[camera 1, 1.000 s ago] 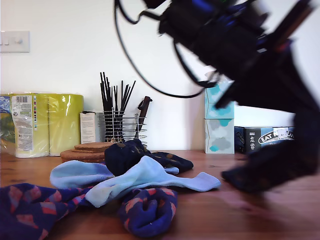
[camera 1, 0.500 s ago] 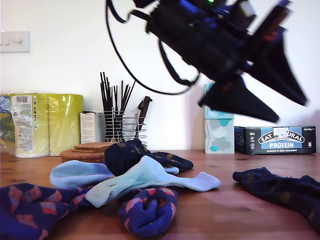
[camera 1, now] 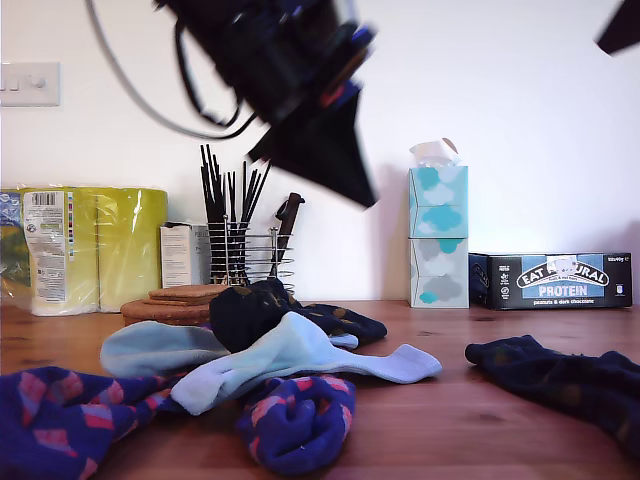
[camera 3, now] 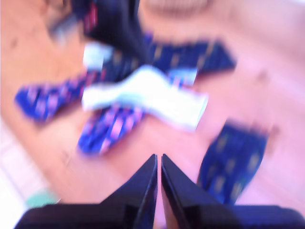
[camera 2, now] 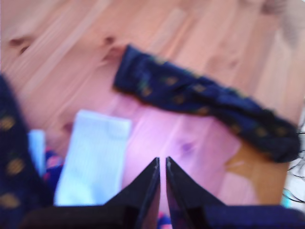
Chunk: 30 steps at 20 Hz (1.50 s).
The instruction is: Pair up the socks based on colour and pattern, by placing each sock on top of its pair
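Since a second ago, an arm (camera 1: 290, 60) has swung from over the exterior view's 3 o'clock side to its 11 o'clock, leaving the lone navy sock (camera 1: 560, 380) flat on the table (camera 1: 450, 430) at 4 o'clock. The wrist views do not settle which arm this is. Its dark tip hangs blurred in front of the wall, just right of the utensil rack (camera 1: 245, 255), about level with its top, and another dark part (camera 1: 622, 25) cuts the view's 1 o'clock corner. The first gripper (camera 2: 161, 164) has its fingers pressed nearly together on nothing, above bare wood near the lone navy sock. The second gripper (camera 3: 158, 162) is likewise closed and empty, high over the sock pile. That pile sits from 6 to 8 o'clock in the exterior view: a pale sock (camera 1: 300, 360) draped across a second pale sock (camera 1: 150, 345), a navy sock (camera 1: 260, 305) behind them, and two diamond socks (camera 1: 295, 420) (camera 1: 50, 425) in front. Along the back edge stand kitchen rolls (camera 1: 95, 245), a carton (camera 1: 180, 255), coasters (camera 1: 180, 300), tissue boxes (camera 1: 438, 240) and a bar box (camera 1: 555, 280). Open wood lies between the pile and the lone navy sock.
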Motion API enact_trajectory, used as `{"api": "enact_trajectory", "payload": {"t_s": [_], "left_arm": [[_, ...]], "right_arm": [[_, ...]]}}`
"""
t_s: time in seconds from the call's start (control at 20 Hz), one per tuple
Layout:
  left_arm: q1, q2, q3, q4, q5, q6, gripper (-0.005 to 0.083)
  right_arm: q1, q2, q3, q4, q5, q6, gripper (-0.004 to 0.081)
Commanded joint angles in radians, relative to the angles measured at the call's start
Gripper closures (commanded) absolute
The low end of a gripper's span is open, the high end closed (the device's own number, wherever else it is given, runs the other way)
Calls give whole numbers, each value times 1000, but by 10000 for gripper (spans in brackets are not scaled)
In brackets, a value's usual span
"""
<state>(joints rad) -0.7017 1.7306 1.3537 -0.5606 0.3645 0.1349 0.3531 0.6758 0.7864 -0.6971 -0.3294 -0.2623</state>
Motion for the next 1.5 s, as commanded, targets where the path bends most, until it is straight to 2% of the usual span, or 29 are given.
{"api": "enact_trajectory", "payload": {"t_s": [0.0, 0.15, 0.35, 0.4, 0.5, 0.55, 0.6, 1.05, 1.1, 1.15, 1.3, 1.35, 1.45], "left_arm": [[10, -67, -76, 23, -15, 12, 797], [68, -166, -173, 41, -58, 14, 797], [144, -192, -184, -98, -92, 10, 776], [153, -184, -184, -103, -94, 3, 635], [158, -164, -183, -81, -138, -17, 154], [158, -150, -182, -61, -164, -53, 23], [158, -134, -179, -51, -164, -58, -6], [156, 11, -159, 5, -190, -81, -2], [156, 13, -159, 5, -189, -82, 32], [156, 13, -159, 3, -189, -82, 128], [157, 13, -159, -10, -165, -82, 628], [157, 13, -159, -3, -148, -82, 710], [156, 13, -159, 2, -114, -82, 735]], "right_arm": [[-16, -19, -79, 53, 1, 2, 783], [-25, -35, -153, 141, -2, 29, 783], [-24, -35, -161, 171, -10, 53, 783], [-24, -35, -161, 176, -10, 53, 783], [-24, -35, -161, 180, -10, 53, 783], [-24, -34, -161, 181, -10, 53, 783], [-24, -34, -161, 182, -10, 53, 783], [-24, -32, -161, 208, -9, 53, 783], [-24, -32, -161, 211, -9, 53, 783], [-24, -32, -161, 215, -10, 53, 783], [-24, -32, -161, 228, -10, 53, 783], [-24, -32, -161, 229, -10, 53, 783], [-24, -32, -161, 229, -10, 53, 783]]}}
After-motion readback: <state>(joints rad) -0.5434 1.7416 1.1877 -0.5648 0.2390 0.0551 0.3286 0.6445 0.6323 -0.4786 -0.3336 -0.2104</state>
